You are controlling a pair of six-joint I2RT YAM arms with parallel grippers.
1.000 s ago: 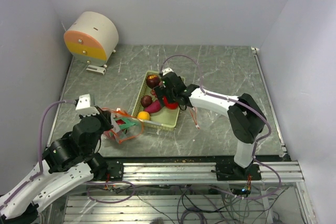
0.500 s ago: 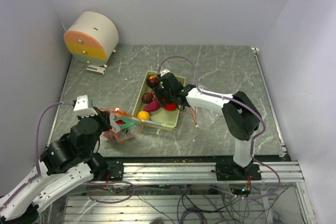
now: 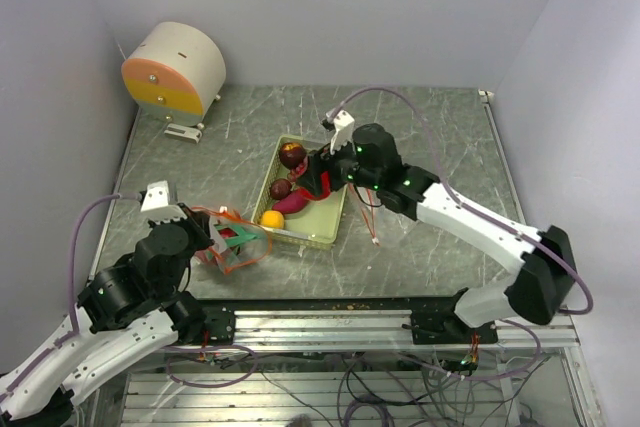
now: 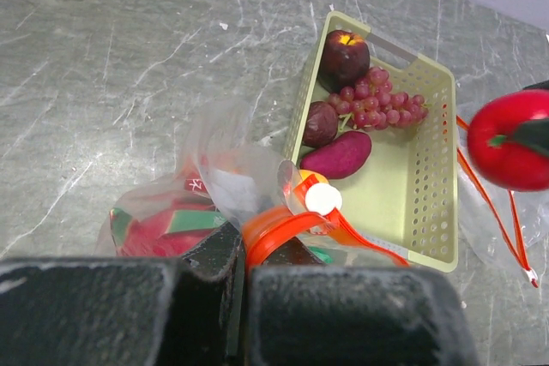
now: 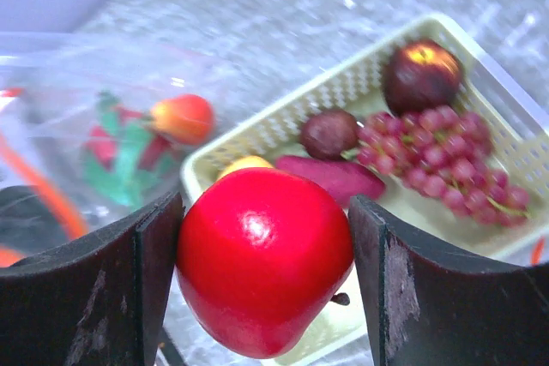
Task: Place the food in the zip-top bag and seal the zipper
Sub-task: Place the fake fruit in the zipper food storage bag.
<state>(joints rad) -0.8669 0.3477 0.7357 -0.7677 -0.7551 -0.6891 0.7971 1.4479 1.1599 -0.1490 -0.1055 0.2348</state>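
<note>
My right gripper (image 5: pixel 264 246) is shut on the red apple (image 5: pixel 264 259) and holds it above the pale green tray (image 3: pixel 330 232); the same apple (image 4: pixel 513 150) hangs at the right of the left wrist view. In the tray lie two dark round fruits (image 3: pixel 291 155), a purple grape bunch (image 4: pixel 377 105), a purple sweet potato (image 4: pixel 340 154) and an orange (image 3: pixel 272 219). Left of the tray, my left gripper (image 4: pixel 243 267) is shut on the orange zipper rim of the zip-top bag (image 4: pixel 214 177). The pink-red dragon fruit (image 4: pixel 159 229) lies inside the bag.
A round white, orange and yellow drum (image 3: pixel 175 69) stands at the back left, with a small white bracket (image 3: pixel 184 130) in front of it. A second clear bag with a red strip (image 3: pixel 372 222) lies just right of the tray. Walls close in on three sides.
My right gripper has closed on the red apple and lifted it out of the tray, with the arm swung up and back. The left gripper and the bag have stayed put.
</note>
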